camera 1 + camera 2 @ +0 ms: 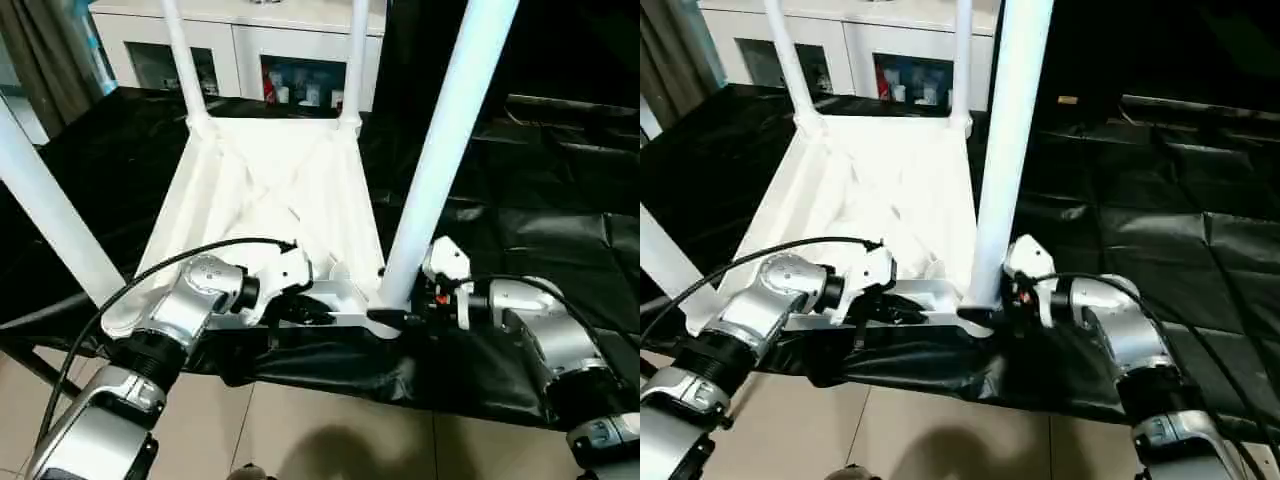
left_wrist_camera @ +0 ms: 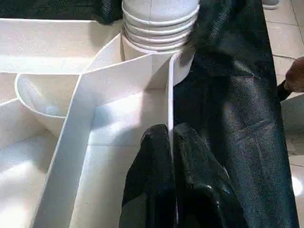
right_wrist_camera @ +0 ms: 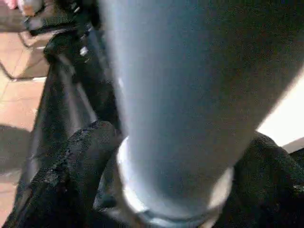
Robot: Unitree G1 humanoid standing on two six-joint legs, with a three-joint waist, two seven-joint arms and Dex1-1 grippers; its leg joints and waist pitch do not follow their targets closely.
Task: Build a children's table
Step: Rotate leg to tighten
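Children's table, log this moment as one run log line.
children's table: upside down, four legs standing in sockets | left claw: shut on near rim | right claw: straddling base of near right leg

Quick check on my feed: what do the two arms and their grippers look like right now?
Both forearms are silver metal cylinders with black collar rings. The left gripper and right gripper each have two black fingers on white wrist housings. A black cable loops over the left arm; another arcs over the right, which shows a small red-orange mark.

L gripper (image 1: 300,308): pinched closed | R gripper (image 1: 392,318): fingers spread wide
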